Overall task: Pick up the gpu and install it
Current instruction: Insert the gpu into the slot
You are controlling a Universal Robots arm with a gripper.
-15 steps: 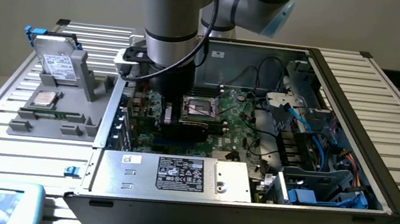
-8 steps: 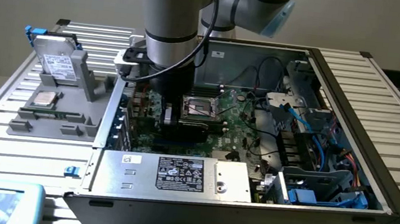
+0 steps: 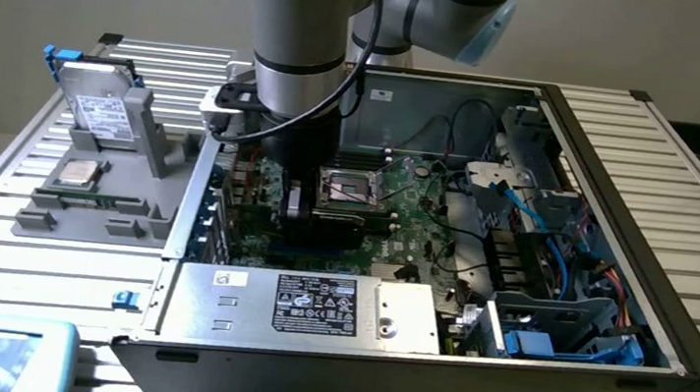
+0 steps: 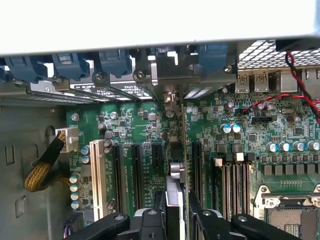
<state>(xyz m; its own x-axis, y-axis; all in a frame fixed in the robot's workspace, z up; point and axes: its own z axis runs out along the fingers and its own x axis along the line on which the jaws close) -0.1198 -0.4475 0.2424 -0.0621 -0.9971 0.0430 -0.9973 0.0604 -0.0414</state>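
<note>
Grips the gpu [image 4: 172,192] edge-on in the gripper [image 4: 175,216], with a black finger [image 4: 159,215] against each face. Holds the card upright over the green motherboard [image 4: 145,130], far end pointing away from the jaws toward a row of blue latches [image 4: 70,64]. Shows black expansion slots [image 4: 136,172], a white slot [image 4: 96,172] and, farther out, a yellow braided cable [image 4: 42,170] to one side of the jaws. Shows memory slots [image 4: 234,182], a CPU socket [image 4: 292,217] and red-and-black wires [image 4: 277,96] to the other side.
</note>
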